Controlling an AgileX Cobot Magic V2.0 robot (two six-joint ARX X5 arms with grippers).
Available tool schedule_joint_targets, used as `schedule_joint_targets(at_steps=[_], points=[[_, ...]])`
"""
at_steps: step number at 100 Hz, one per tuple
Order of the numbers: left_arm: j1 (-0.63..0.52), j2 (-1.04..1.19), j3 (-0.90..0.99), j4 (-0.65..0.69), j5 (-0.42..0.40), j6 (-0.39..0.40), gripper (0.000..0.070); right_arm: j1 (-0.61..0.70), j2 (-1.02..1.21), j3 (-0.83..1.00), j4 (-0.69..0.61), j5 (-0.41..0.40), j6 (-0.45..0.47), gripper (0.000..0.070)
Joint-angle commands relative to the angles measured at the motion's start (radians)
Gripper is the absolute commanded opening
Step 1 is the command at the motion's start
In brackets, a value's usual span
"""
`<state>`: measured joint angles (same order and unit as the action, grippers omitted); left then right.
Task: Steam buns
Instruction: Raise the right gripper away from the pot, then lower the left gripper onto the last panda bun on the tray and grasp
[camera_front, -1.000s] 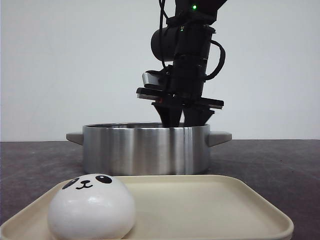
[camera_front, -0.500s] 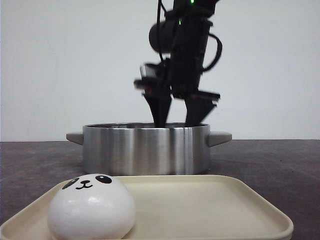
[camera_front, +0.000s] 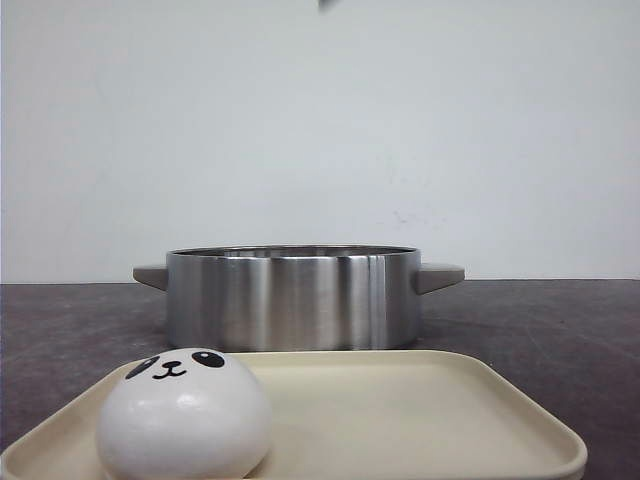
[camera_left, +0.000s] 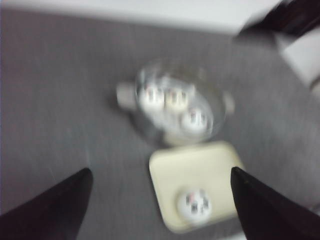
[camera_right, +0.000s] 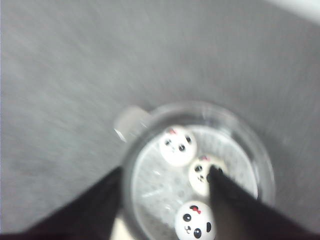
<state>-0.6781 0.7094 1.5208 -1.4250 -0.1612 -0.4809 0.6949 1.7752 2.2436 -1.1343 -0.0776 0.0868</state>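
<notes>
While both wrist views are blurred, the count holds: three glossy white dome buns with black panda faces sit in the round brushed-steel pot (camera_front: 292, 297), one more on the cream tray (camera_front: 420, 410). Four total.

Pot buns: bun one (camera_right: 177, 145), bun two (camera_right: 202, 174), bun three (camera_right: 194, 224), on a perforated insert, apart from each other. Tray bun (camera_front: 184, 416) is lower left of the front view, smooth and shiny, tray matte with rounded corners, just in front of the pot. Pot has two stubby grey side handles. Table (camera_front: 560, 320) is dark, speckled.

My left pincer (camera_left: 159, 200): fingers wide apart, holding nothing. My right pincer (camera_right: 165, 200): fingers apart, nothing between them, above the pot.
</notes>
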Motion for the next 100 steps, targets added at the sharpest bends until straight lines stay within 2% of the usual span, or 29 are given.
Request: schedule_joint_targets(at_steps=[1, 5, 10, 15, 31, 39, 54, 64, 100], points=[[-0.006, 0.01, -0.067, -0.027, 0.034, -0.037, 0.0526, 0.031, -0.059, 0.028, -0.014, 0.037, -0.061, 0.0001], [-0.006, 0.008, -0.123, 0.009, 0.068, -0.037, 0.0557, 0.047, -0.1, 0.028, -0.024, 0.069, -0.072, 0.0], [-0.006, 0.006, -0.196, 0.075, 0.138, -0.043, 0.0646, 0.071, -0.159, 0.028, -0.04, 0.112, -0.08, 0.0], [-0.006, 0.006, -0.254, 0.136, 0.193, -0.06, 0.0691, 0.091, -0.207, 0.028, -0.057, 0.139, -0.083, 0.0], [-0.015, 0.035, -0.436, 0.322, 0.336, -0.106, 0.0675, 0.14, -0.367, 0.028, -0.144, 0.227, -0.087, 0.0], [-0.024, 0.078, -0.488, 0.337, 0.342, -0.105, 0.0676, 0.15, -0.439, 0.028, -0.198, 0.266, -0.087, 0.0], [-0.051, 0.209, -0.527, 0.35, 0.342, -0.054, 0.0676, 0.149, -0.557, 0.027, -0.279, 0.331, -0.068, 0.0], [-0.087, 0.314, -0.527, 0.381, 0.341, -0.032, 0.0676, 0.149, -0.616, 0.026, -0.286, 0.368, -0.06, 0.0], [-0.154, 0.601, -0.527, 0.517, 0.347, -0.03, 0.0676, 0.149, -0.713, 0.026, -0.287, 0.375, -0.047, 0.0]])
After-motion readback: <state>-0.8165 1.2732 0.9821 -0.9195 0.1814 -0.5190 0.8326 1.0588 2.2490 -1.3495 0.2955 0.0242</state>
